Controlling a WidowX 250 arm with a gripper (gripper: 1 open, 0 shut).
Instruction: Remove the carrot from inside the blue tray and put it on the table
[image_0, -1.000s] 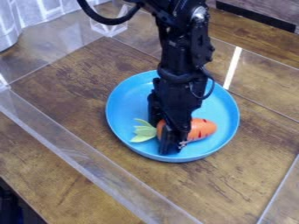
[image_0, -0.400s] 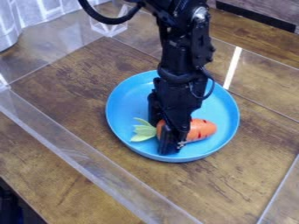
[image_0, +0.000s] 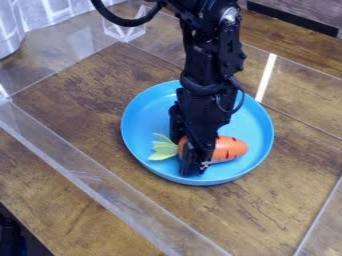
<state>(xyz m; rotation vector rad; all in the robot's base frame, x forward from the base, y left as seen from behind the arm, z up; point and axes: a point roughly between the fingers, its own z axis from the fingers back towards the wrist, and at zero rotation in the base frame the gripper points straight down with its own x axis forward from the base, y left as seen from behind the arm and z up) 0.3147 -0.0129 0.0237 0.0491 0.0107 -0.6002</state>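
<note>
The carrot (image_0: 229, 148) lies inside the blue tray (image_0: 254, 117), near its front rim, with its pale green leaves (image_0: 164, 150) pointing left. My black gripper (image_0: 199, 158) points straight down over the carrot's middle. Its fingers stand on either side of the carrot and are closed against it. The carrot still rests on the tray floor. The gripper body hides the carrot's middle. The tray sits on the dark wood table (image_0: 80, 100).
A clear plastic barrier (image_0: 94, 180) runs along the table's front-left edge. A pale strip (image_0: 267, 75) lies on the wood behind the tray. Bare wood shows to the left and right of the tray.
</note>
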